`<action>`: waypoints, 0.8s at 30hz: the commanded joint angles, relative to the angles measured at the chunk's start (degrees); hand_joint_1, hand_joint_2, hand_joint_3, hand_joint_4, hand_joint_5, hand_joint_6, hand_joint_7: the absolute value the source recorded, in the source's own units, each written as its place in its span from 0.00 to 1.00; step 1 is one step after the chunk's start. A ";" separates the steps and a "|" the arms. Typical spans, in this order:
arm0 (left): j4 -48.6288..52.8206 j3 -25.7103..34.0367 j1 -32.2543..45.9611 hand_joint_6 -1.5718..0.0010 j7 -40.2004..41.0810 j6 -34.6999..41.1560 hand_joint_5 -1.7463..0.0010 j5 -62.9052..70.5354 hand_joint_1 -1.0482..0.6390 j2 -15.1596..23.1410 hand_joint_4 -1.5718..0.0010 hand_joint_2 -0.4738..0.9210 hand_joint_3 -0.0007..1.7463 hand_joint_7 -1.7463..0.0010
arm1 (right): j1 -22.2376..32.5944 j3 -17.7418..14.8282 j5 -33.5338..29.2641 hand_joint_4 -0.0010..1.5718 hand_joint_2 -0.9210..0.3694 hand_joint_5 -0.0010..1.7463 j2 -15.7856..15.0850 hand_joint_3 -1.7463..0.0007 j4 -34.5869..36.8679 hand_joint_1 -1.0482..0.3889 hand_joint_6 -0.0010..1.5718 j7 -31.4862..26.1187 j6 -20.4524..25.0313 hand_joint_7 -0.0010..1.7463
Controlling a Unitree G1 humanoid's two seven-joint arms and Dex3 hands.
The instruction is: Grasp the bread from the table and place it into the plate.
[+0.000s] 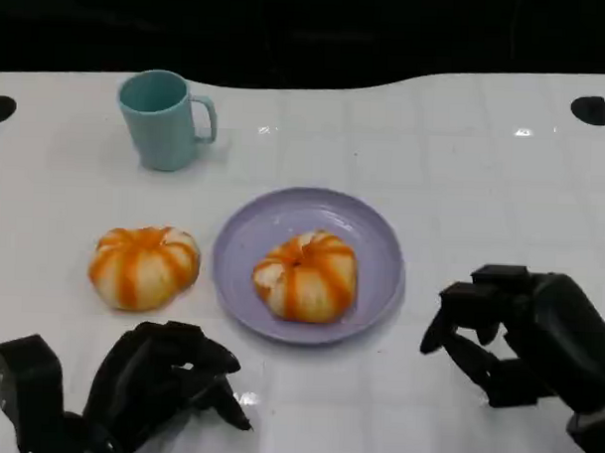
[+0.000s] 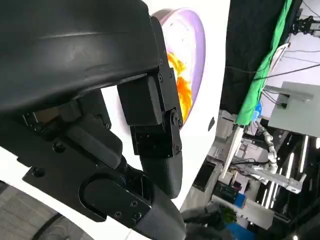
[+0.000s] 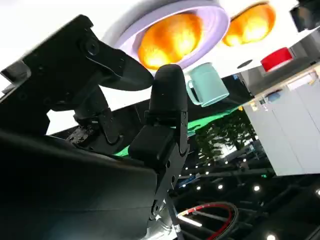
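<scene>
White tiled counter (image 1: 463, 192) w/ a lilac plate (image 1: 381, 244) near the middle. One bread (image 1: 306, 274), a round bun w/ orange stripes, lies in the plate, slightly toward its near side. A second bread bun (image 1: 143, 266), same look, sits on the counter just left of the plate, not touching the rim. Teal mug (image 1: 163, 118) stands upright at far left, handle pointing right, well apart from both buns.

Left hand (image 1: 163, 376) is at the near left edge, just on the near side of the second bun but apart from it; fingers curled in and pointing right, nothing in them. Right hand (image 1: 518, 328) is at near right, just beside the plate's right rim w/o touching; fingers bent toward the thumb w/ a gap between, holding nothing.

Left wrist view: hand's black shell and fingers (image 2: 160, 145) in front, plate (image 2: 197, 40) on edge behind them w/ a bit of the orange bread (image 2: 182, 90) showing past the fingers.

Right wrist view: black fingers (image 3: 167, 95) apart, w/ the plate (image 3: 210, 15) and bread (image 3: 170, 42) beyond them, second bun (image 3: 250, 25) past the plate, mug (image 3: 207, 85) further off. A red object in the background there, too small to tell what.
</scene>
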 commanded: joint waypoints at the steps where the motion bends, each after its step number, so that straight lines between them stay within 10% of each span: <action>1: 0.55 0.13 -0.61 0.00 0.11 -0.74 0.67 0.48 0.00 0.89 0.00 0.86 0.00 0.88 | 4.00 -2.09 2.36 0.61 0.50 1.00 -1.65 0.19 -2.96 0.63 0.55 1.92 -0.80 0.84; 24: 1.73 0.46 -1.44 0.00 -0.58 -0.76 0.67 0.26 0.00 1.79 0.00 0.86 0.00 0.89 | 4.02 -1.64 -4.24 0.60 0.49 1.00 0.33 0.21 3.62 0.64 0.49 -3.78 -0.61 0.92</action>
